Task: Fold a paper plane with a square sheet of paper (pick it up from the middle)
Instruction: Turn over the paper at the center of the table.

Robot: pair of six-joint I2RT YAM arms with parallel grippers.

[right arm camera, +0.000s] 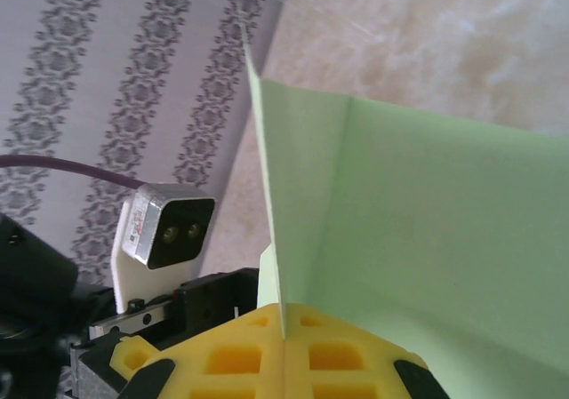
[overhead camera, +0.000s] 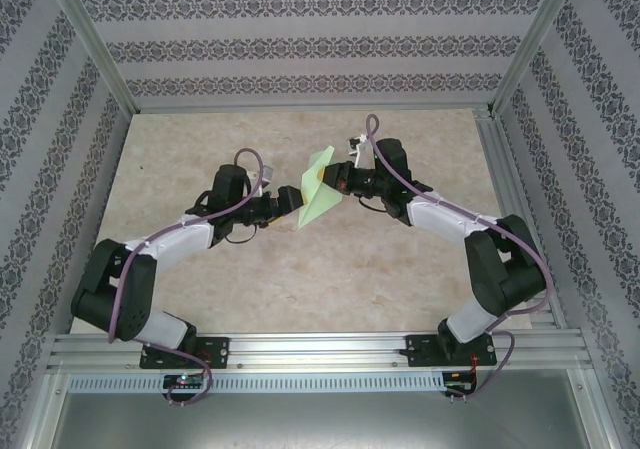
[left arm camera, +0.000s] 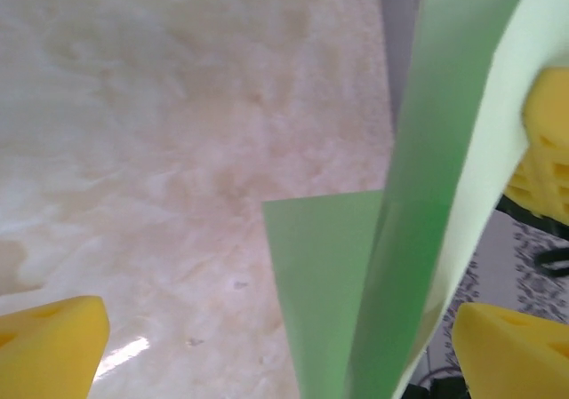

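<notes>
The right gripper [right arm camera: 284, 339] is pinching the bottom edge of the square sheet of paper [right arm camera: 427, 239] between its closed yellow fingers [right arm camera: 231, 359]. The sheet is standing creased into two flaps. Left of the sheet, a grey camera box [right arm camera: 166, 233] is facing this way; above the sheet, pale tabletop [right arm camera: 462, 43] is showing.

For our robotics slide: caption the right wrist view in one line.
Right tool pinches the creased green paper sheet, marbled table behind.

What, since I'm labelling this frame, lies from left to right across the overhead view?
Left arm → left gripper → green paper → right arm.
</notes>
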